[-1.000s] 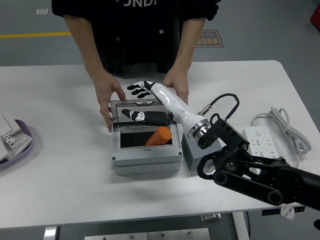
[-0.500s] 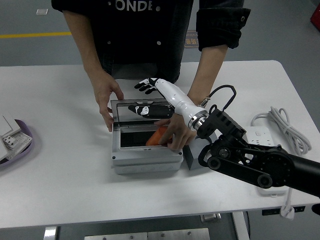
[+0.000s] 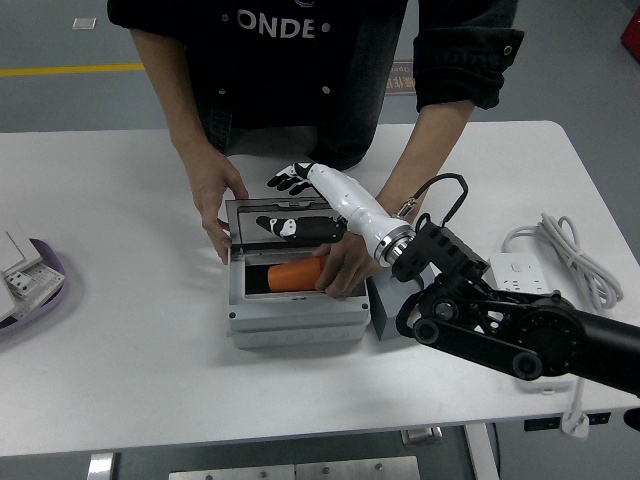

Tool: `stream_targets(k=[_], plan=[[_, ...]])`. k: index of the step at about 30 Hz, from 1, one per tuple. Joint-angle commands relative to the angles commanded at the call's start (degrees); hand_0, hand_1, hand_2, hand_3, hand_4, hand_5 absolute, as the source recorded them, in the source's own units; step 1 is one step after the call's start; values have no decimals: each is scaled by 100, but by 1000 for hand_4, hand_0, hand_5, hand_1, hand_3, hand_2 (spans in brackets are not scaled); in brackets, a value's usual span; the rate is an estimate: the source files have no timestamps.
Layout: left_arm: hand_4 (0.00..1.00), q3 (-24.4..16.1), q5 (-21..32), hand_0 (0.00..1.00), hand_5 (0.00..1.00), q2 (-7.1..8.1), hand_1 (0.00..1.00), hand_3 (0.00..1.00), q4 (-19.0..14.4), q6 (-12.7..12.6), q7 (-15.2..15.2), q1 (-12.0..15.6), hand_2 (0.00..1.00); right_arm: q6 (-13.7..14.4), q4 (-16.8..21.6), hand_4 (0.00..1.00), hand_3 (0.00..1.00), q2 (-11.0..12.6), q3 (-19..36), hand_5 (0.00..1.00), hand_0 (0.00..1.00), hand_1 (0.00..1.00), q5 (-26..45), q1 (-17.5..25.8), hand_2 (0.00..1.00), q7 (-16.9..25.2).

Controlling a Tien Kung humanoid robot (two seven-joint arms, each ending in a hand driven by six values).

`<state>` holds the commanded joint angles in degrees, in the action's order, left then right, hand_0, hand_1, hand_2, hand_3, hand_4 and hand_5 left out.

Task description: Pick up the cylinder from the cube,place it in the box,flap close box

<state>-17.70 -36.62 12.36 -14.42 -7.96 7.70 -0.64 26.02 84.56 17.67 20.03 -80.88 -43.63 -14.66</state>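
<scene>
The orange cylinder (image 3: pixel 285 275) lies on its side inside the grey box (image 3: pixel 295 315), just left of the frame's centre, its long axis running left to right across the open compartment. Its right end is covered by a person's hand (image 3: pixel 347 268), which reaches down from the upper right of the frame and grips or presses that end. The person's other hand (image 3: pixel 215 195) rests on the box's upper left corner, fingers draped over the edge of the raised lid (image 3: pixel 285 218).

The robot's right hand (image 3: pixel 290 180) sits above and behind the box, toward the upper centre of the frame, past the lid's top edge. Its black and white fingers (image 3: pixel 283 184) are spread and relaxed, holding nothing, and it is apart from the cylinder. The hand's black thumb shows against the lid's clear window. The white forearm (image 3: pixel 350 210) slants down to the right into the black arm (image 3: pixel 510 335), which fills the lower right of the frame.

Just right of the box stands the grey cube (image 3: pixel 385 305), partly hidden by the arm. Farther right lie a white power strip (image 3: pixel 520 275) and its coiled cable (image 3: pixel 560 245). At the left edge sits a purple tray (image 3: pixel 45 290) holding white parts. Everything rests on the white table (image 3: pixel 130 380).
</scene>
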Motion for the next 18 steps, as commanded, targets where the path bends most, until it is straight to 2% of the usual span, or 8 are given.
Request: stream_targets(k=[11,12,17,18], plan=[[709,-3,-2,510,143,-26,549,596,-4,0,11,21,555,-148,463,811,681,106,-91,481,774,666,-316,103,684,-226],[711,3,4,510,143,-25,550,596,-5,0,10,22,556,-160,509,807,681,128,-103,480,749,659,-321,112,685,-247],[711,3,12,510,143,-21,550,596,-4,-3,13,35,556,-228,827,807,681,277,-151,480,749,659,-184,164,685,-368],[712,3,11,510,143,-21,549,596,-4,-3,14,36,556,-249,889,804,678,305,-158,484,712,654,-106,177,683,-394]])
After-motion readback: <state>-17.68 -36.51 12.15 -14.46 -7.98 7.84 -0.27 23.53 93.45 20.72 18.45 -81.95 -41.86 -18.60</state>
